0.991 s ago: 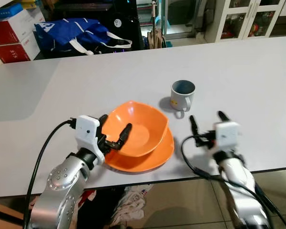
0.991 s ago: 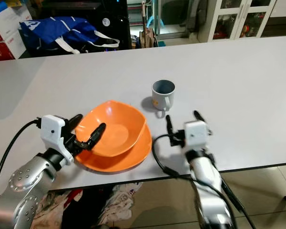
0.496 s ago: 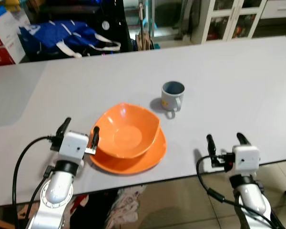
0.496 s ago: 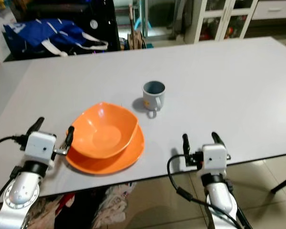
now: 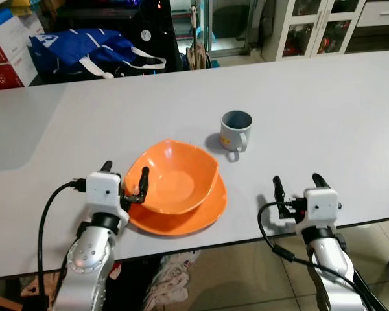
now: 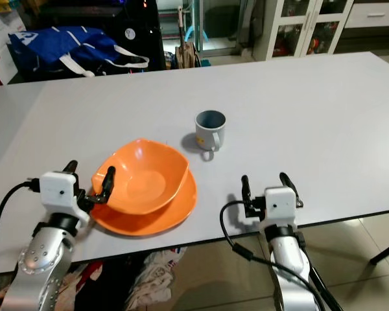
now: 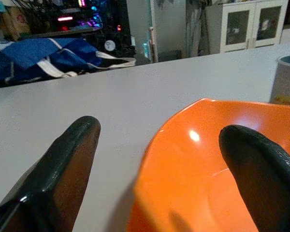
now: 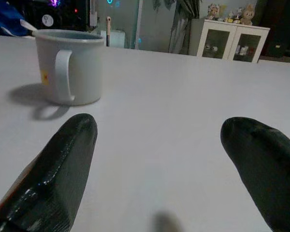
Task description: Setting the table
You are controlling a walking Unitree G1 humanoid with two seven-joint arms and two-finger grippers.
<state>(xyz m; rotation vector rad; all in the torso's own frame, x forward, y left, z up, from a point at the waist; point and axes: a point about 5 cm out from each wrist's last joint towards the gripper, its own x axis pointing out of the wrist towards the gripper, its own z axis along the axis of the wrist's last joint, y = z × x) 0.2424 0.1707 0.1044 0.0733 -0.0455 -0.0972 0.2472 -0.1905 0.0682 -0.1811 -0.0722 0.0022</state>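
Left pincer point(image 5: 125, 181) released, fingers spread astride the left rim of the orange bowl point(image 5: 175, 179), stacked on the orange plate point(image 5: 207, 210) on the tabletop point(image 5: 324, 110). Right pincer point(image 5: 297, 186) released, resting empty, mug point(image 5: 235, 130) well ahead and toward the left pincer. Risk: closing off-centre on the thin rim could tip the bowl or drag the plate off the near edge.

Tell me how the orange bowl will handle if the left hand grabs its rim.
The orange bowl looks glossy, so its rim may slip between the left hand fingers. It sits loose on the orange plate, so a push could slide or tilt it. It looks thin-walled, probably light and stiff.
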